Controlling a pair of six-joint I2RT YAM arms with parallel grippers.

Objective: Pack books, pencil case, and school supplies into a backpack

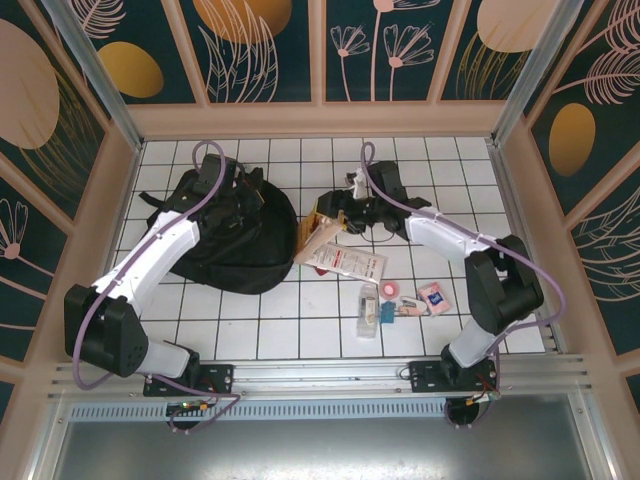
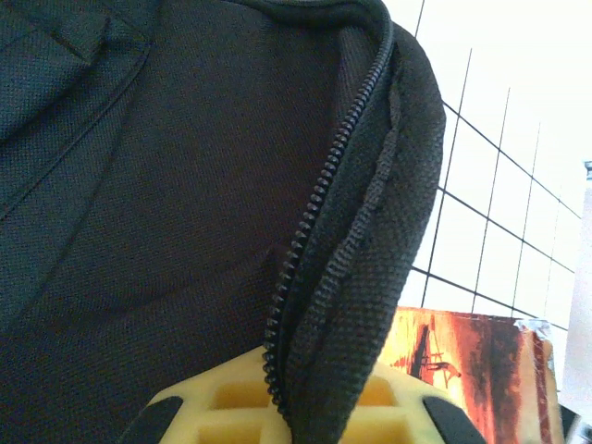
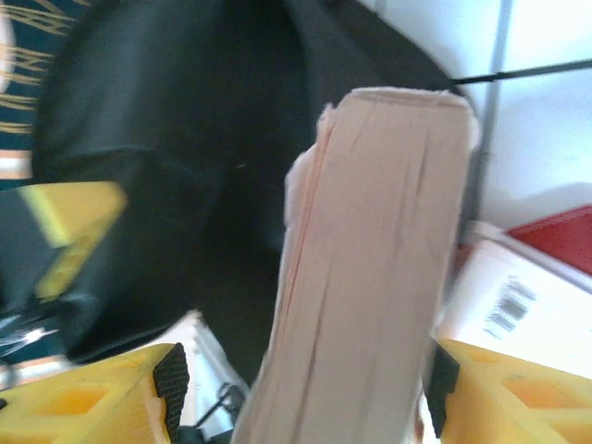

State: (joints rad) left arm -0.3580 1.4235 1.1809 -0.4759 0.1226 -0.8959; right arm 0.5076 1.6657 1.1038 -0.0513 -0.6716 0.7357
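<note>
A white tiled table [image 1: 280, 320] is sitting inside walls painted with flowers. The left gripper [image 2: 296, 407] is clenching the zip edge of the black backpack [image 1: 235, 240], and that fabric is covering most of its yellow fingers [image 2: 213, 398]. The bag's inside is reading as plain dark cloth.

The right gripper [image 3: 305, 388] is standing wide around the orange book [image 1: 322, 215], released. One pad is lying against the pale page edge [image 3: 370, 259] and the other is standing off with a gap. The cover picture [image 2: 472, 361] is showing as a dark silhouette, hard to make out.

Just below this gripper the white book [image 1: 345, 262] is lying flat. A barcode [image 3: 513, 310] is showing, but its red print is too small to read.

Nearer the right arm's base, well apart from its gripper, the pink tape roll [image 1: 391, 291], clear packet [image 1: 370, 308] and blue-and-white card [image 1: 433, 295] are lying loose.
</note>
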